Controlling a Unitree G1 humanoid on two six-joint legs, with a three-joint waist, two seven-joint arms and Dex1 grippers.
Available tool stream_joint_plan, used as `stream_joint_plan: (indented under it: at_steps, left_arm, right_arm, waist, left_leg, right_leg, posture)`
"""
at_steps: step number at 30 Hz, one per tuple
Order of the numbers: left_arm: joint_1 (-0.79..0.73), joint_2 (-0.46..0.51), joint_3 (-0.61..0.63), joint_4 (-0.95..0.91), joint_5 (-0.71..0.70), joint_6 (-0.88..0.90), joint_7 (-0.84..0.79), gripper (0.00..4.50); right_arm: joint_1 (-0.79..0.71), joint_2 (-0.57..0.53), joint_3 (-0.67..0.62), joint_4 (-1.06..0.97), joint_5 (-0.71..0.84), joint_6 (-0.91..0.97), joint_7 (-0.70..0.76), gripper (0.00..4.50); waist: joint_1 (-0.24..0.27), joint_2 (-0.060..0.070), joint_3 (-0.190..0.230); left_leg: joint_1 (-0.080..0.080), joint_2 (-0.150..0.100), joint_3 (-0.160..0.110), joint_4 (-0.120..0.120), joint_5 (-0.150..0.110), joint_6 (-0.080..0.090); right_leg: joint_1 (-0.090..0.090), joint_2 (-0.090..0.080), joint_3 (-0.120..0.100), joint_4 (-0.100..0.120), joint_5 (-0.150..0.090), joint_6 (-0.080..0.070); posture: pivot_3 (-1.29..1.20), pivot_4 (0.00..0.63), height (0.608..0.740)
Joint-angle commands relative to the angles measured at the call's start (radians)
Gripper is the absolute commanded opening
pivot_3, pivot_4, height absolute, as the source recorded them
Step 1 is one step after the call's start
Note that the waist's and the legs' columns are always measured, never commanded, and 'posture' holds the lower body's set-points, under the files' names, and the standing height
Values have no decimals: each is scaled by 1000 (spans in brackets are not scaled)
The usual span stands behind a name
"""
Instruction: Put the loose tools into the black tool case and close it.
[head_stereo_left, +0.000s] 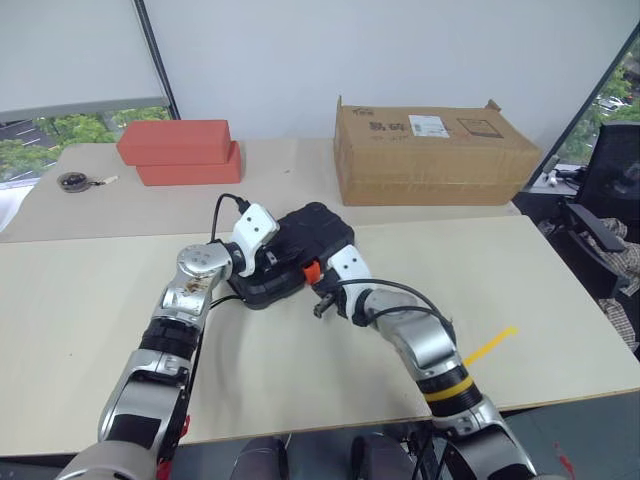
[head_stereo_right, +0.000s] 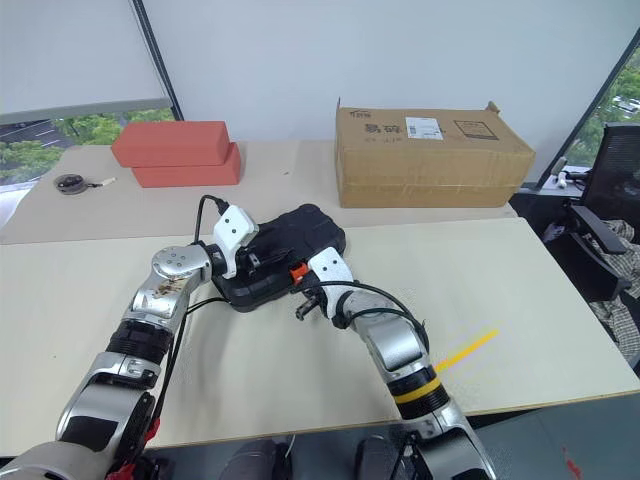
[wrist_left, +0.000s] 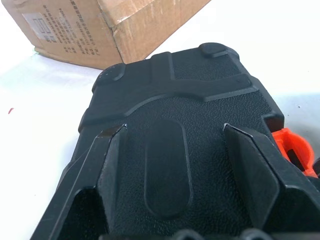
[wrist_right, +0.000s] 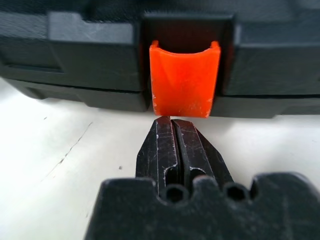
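One black tool case (head_stereo_left: 305, 250), two red boxes (head_stereo_left: 180, 152), one cardboard box (head_stereo_left: 430, 155)

Cardboard box (head_stereo_left: 432, 152), red boxes (head_stereo_left: 180, 150), tape measure (head_stereo_left: 73, 181).

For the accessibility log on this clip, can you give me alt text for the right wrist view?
The right gripper, its two black fingers shut together, points at the lower edge of the orange latch on the front of the closed black tool case. The case rests on a pale table.

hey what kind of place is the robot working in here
Probably an office or lab workroom: pale tables pushed together, a big window with a roller blind, an office chair, and a cardboard box being stored.
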Motion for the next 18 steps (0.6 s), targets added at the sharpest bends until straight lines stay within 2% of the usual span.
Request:
stream_joint_plan:
  at_steps: [1,6,12,18]
  left_arm:
    - [62,-3,-45,60,38,55,-11,3298]
    - [75,-3,-41,53,35,60,-10,3298]
    - [80,-2,-37,48,35,63,-6,3298]
    - [80,-2,-36,50,36,63,-6,3298]
  right_arm:
    - [-58,16,-30,9,-4,-86,-16,75]
    - [-66,9,-37,0,5,-84,-8,75]
    - [10,-84,21,-125,21,43,82,75]
    - [24,-103,1,-223,32,104,85,75]
  waist:
    - [0,0,0]
    - [0,0,0]
    - [1,0,0]
    - [0,0,0]
  left_leg:
    - [0,0,0,0,0,0]
    - [-2,0,0,0,0,0]
    - [-2,0,0,-1,0,0]
    - [-2,0,0,-3,0,0]
  right_leg:
    - [0,0,0,0,0,0]
    - [0,0,0,0,0,0]
    - [0,-1,0,-1,0,0]
    - [-1,-1,0,-1,0,0]
  posture:
    - [0,150,713]
    - [0,150,713]
    - [0,150,713]
    - [0,150,713]
